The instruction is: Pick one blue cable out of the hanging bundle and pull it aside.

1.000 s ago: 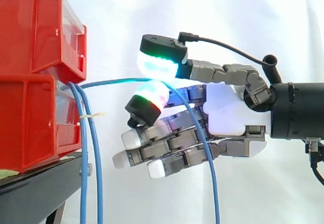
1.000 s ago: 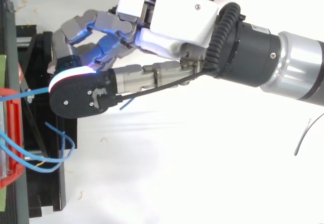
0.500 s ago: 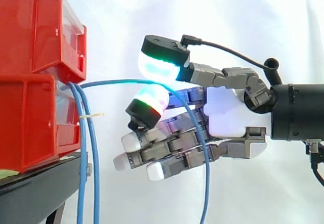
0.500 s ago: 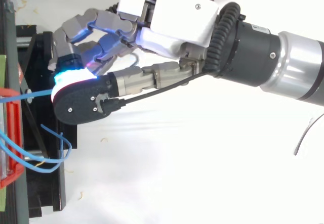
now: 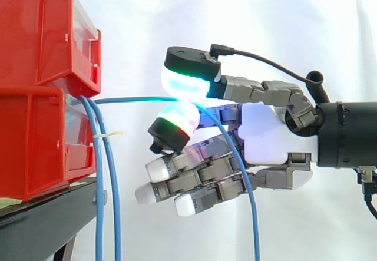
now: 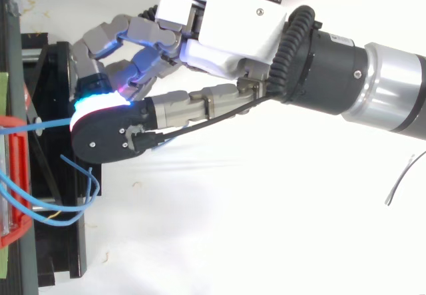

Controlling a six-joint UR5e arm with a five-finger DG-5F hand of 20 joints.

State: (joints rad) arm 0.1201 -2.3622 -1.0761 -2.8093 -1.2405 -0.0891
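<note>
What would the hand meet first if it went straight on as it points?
Probably the lower red bin: seen from above, the hanging blue cables loop to one side of the fingers, though depth is unclear and the hand might brush them.

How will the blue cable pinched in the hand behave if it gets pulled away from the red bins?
Probably floppy: the blue cable runs nearly straight from the red bins to the hand, then droops in a loose arc. Likely light, since a pinch between glowing pads holds it. Its thin jacket might slip if tugged hard.
</note>
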